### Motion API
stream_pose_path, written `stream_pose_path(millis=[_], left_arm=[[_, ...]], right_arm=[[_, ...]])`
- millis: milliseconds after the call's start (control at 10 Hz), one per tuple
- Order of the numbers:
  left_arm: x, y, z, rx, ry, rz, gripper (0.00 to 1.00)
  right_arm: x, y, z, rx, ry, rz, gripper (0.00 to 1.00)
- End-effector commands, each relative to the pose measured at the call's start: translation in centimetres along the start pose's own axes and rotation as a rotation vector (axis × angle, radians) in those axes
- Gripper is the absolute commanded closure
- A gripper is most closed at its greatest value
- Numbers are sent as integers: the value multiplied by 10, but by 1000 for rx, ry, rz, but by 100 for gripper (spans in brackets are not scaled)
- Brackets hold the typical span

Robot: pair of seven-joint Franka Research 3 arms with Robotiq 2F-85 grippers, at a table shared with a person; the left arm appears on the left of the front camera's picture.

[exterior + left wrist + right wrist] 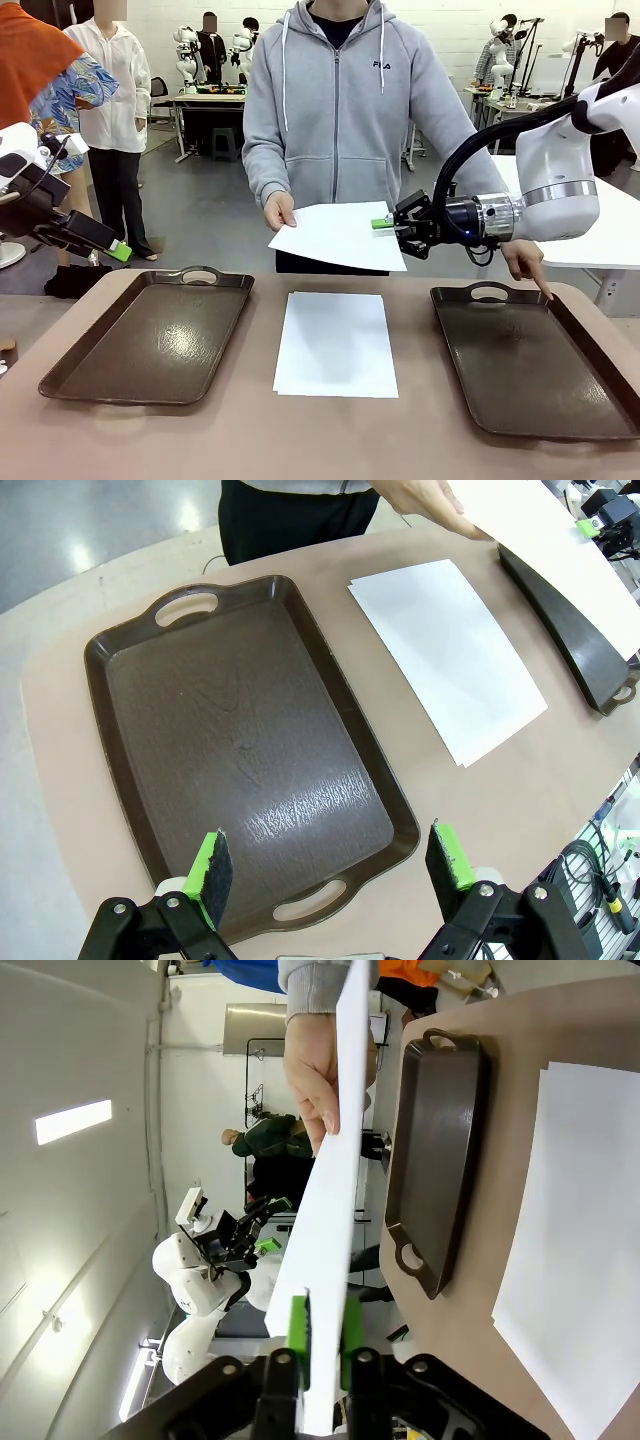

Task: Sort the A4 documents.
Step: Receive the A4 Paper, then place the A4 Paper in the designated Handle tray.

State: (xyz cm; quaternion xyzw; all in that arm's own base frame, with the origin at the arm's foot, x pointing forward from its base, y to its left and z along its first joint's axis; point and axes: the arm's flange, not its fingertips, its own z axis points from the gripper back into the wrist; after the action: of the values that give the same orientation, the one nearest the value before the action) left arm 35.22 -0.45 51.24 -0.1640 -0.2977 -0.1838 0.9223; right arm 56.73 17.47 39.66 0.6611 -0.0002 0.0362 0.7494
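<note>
A person's hand [280,212] holds out a white A4 sheet [335,235] above the table's far edge. My right gripper [392,224] is shut on that sheet's right edge; in the right wrist view the green pads [298,1335] pinch the sheet [325,1210] edge-on. More A4 documents [336,343] lie in a flat stack on the table between the two trays, also in the left wrist view [450,650]. My left gripper [330,865] hangs open with nothing between its fingers, above the near end of the left tray [240,750]; in the front view it sits at the far left [118,250].
Two dark brown handled trays lie on the tan table: left tray [150,335] and right tray [535,360]. The person's other hand [525,262] points a finger at the right tray's far rim. A white table [610,235] stands behind at right.
</note>
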Motion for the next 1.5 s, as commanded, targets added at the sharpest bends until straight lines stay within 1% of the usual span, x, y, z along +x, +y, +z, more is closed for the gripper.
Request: stream_pose_path(millis=[0, 500, 600, 700, 1400], left_arm=[[-1, 2, -1, -7, -1, 4, 0], [-1, 2, -1, -7, -1, 4, 0], [-1, 2, -1, -7, -1, 4, 0], [-1, 2, -1, -7, -1, 4, 0], [-1, 2, -1, -7, -1, 4, 0]], right_arm=[[9, 2, -1, 43, -6, -28, 100], [8, 1, -4, 39, 12, -40, 100], [8, 2, -4, 33, 40, -30, 100], [1, -2, 0, 8, 8, -23, 100], [1, -2, 0, 8, 8, -23, 100]])
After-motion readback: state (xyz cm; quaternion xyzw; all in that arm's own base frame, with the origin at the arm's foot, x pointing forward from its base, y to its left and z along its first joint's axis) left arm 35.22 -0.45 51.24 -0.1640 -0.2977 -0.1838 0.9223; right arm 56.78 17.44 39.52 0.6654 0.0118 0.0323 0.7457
